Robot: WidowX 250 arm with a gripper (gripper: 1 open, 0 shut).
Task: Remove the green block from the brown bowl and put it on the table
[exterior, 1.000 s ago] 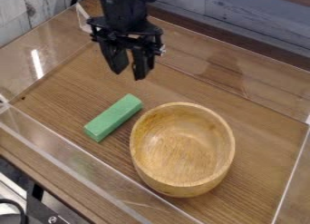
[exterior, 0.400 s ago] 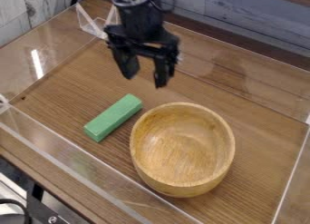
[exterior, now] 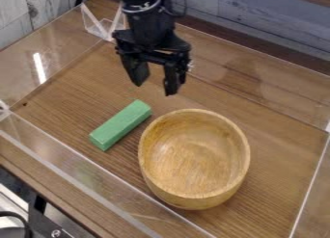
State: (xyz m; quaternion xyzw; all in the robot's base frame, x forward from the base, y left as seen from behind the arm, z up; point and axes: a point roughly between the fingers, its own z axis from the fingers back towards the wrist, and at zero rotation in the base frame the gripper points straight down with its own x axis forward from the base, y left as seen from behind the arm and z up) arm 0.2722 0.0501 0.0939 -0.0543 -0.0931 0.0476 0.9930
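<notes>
**A:** Where does the green block [exterior: 120, 123] sit at this moment?

**B:** Flat on the worktop [exterior: 245, 97], lying on a slant just beside the left rim of the brown bowl [exterior: 194, 156], apart from it by a thin strip of wood. The bowl itself is empty (nothing but grain inside it).

**A:** So the task's main work looks done?

**B:** I judge so. The block is out and rests on the worktop. What is left is a clean retreat.

**A:** And the tool [exterior: 153, 77]?

**B:** Released, its two dark fingers spread wide and pointing almost straight down, with nothing between them. It hangs behind the block and the bowl, well apart from both.

**A:** How should the retreat go?

**B:** Lift straight up first, before any sideways travel, so that the fingertips pass clear of the bowl's thick rim and of the block. Keep the jaws spread; closing them low serves nothing. Mind the clear acrylic walls [exterior: 45, 59] too (they are hard to see and stand near on the left).
</notes>
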